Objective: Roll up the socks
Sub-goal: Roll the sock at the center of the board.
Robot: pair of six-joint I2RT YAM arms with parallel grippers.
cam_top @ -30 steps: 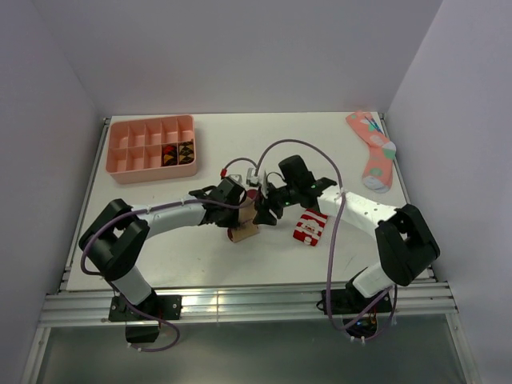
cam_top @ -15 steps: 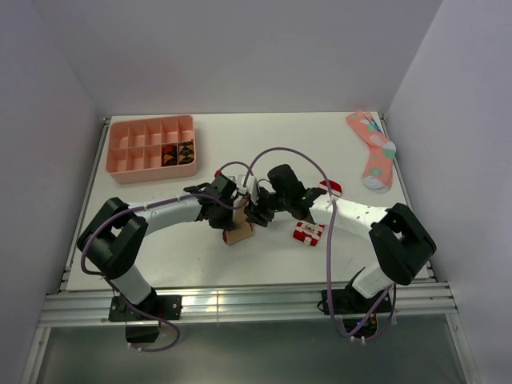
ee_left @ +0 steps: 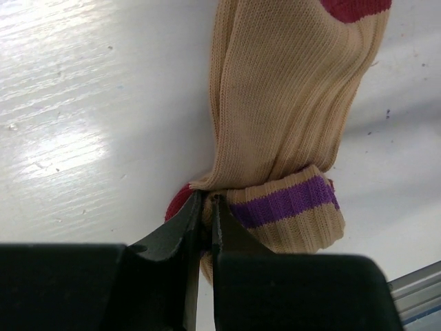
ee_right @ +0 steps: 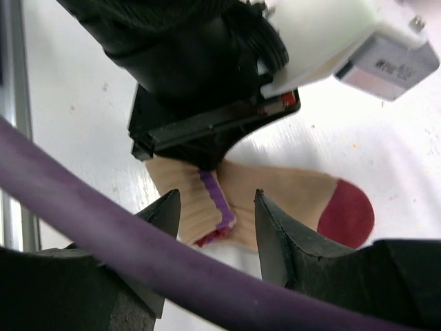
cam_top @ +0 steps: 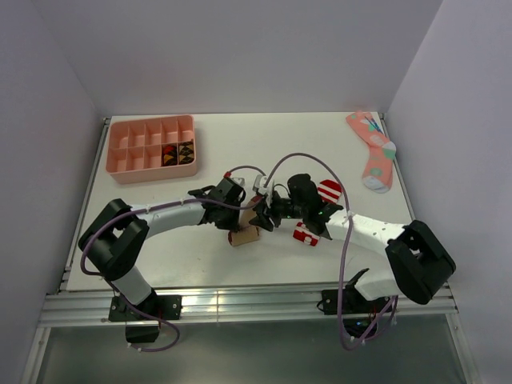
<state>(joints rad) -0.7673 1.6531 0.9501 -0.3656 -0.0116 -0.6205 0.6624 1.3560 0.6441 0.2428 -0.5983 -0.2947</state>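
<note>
The tan sock (ee_left: 289, 103) lies folded on the white table; its purple-striped cuff (ee_left: 289, 201) is doubled over near my left gripper (ee_left: 204, 203). That gripper is shut on the sock's folded edge. In the top view the tan sock (cam_top: 245, 234) sits mid-table under both grippers, with the left gripper (cam_top: 238, 210) above it. My right gripper (ee_right: 217, 207) is open, its jaws straddling the cuff fold (ee_right: 218, 200) from above; the dark red toe (ee_right: 346, 212) shows to the right. The red-and-white striped sock (cam_top: 318, 210) lies partly under the right arm.
A pink divided tray (cam_top: 152, 147) stands at the back left with small dark items in two cells. A pink sock with teal and grey pattern (cam_top: 374, 152) lies at the back right. A purple cable (ee_right: 138, 262) crosses the right wrist view.
The right arm has swung: its elbow moved right and forward, and its gripper stays over the tan sock. The striped sock now shows on both sides of the right arm. The left gripper shifted slightly.
</note>
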